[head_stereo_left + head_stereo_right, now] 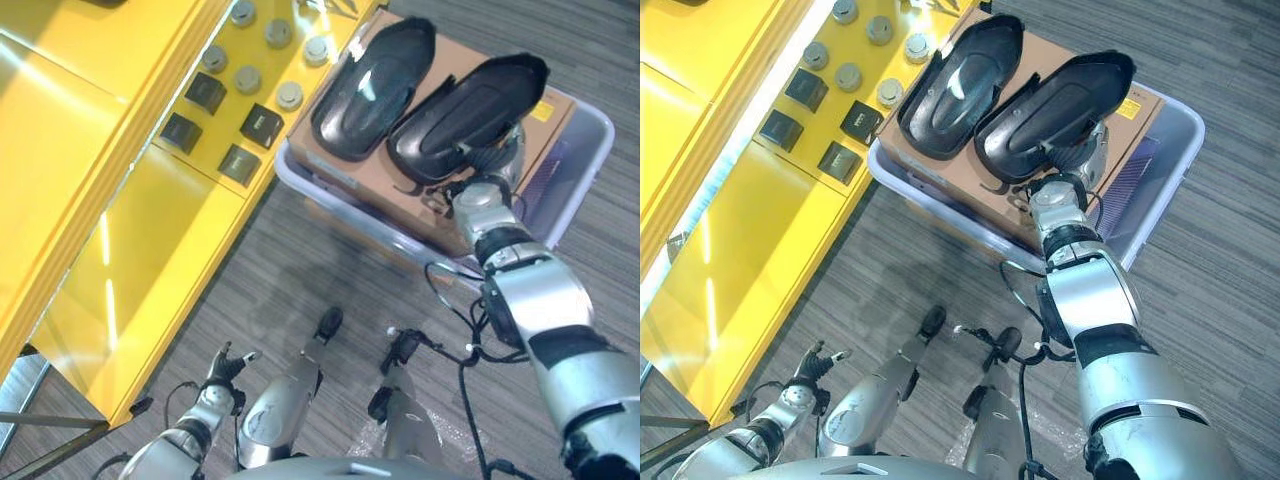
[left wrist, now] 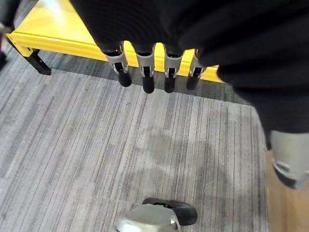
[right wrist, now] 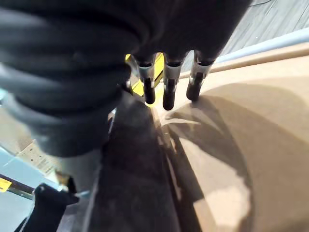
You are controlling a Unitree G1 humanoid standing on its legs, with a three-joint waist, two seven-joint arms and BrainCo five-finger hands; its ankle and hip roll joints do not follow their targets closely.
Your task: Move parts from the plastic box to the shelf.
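**Mia:** What is the robot doing now?

**Ben:** It is reaching into the plastic box (image 1: pixel 590 135) on the floor, on the right. A brown cardboard carton sits in the box, and two big black parts lie on the carton.

**Mia:** Which part does it want?

**Ben:** I think the right black part (image 1: pixel 470 110). The right hand (image 1: pixel 500 152) is at its near end, tucked under the edge. The left black part (image 1: pixel 375 85) lies just beside it, untouched.

**Mia:** Is the hand holding it?

**Ben:** I cannot tell. In the right wrist view the fingers (image 3: pixel 168 93) point out fairly straight over the brown carton, with the black part right beside them, but I cannot see a grip.

**Mia:** And the other hand?

**Ben:** The left hand (image 1: pixel 225 368) hangs low on the near left, over the grey floor. Its fingers (image 2: pixel 147 75) are straight and hold nothing.

**Mia:** Where do the parts go?

**Ben:** Onto the yellow shelf (image 1: pixel 130 260) on the left. Small grey round parts (image 1: pixel 248 78) and small black square parts (image 1: pixel 205 92) already lie on it.

**Mia:** So what comes next?

**Ben:** I guess it must get a firm hold first. The part is big and curved, so it could tip. Then lift it and turn left to the shelf.
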